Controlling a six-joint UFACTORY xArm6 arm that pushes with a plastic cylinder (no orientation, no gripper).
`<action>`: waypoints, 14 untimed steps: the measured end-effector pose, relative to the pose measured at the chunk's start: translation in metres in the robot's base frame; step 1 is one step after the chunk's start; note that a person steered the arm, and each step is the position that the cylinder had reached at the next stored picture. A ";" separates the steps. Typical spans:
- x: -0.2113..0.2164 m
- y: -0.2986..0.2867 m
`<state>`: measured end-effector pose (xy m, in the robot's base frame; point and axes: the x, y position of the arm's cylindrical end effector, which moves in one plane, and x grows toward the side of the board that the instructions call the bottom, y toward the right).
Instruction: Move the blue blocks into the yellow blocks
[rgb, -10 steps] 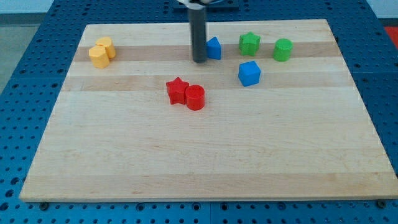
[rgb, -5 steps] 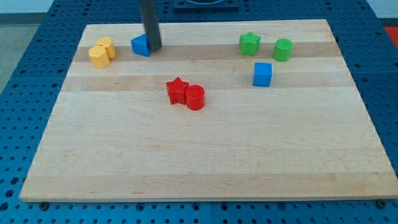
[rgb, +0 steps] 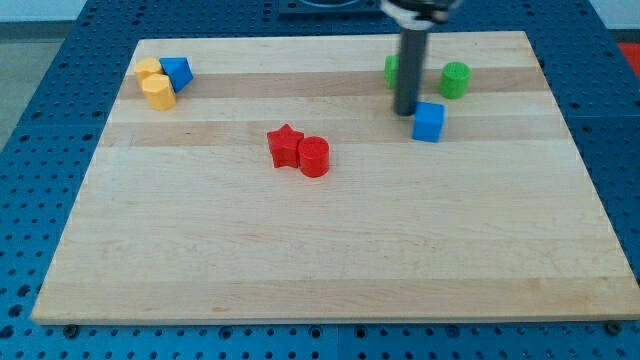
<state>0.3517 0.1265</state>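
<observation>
Two yellow blocks (rgb: 155, 84) sit at the view's top left, touching each other. A blue block (rgb: 178, 72) rests against their right side. A blue cube (rgb: 429, 122) lies at the view's right of centre, near the top. My tip (rgb: 406, 111) is just left of the blue cube and slightly above it, close to or touching its upper left corner.
A red star (rgb: 285, 146) and a red cylinder (rgb: 314, 157) touch near the board's middle. A green block (rgb: 391, 69) is partly hidden behind the rod, and a green cylinder (rgb: 455, 79) stands right of it. The wooden board (rgb: 320, 250) lies on a blue perforated table.
The first blue block was pushed left into the yellow blocks, which shifted slightly. My tip has since travelled right to the blue cube, which has moved a little to the right.
</observation>
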 end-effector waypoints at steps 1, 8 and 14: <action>0.006 0.041; 0.025 -0.224; -0.036 -0.171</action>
<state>0.3161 -0.0441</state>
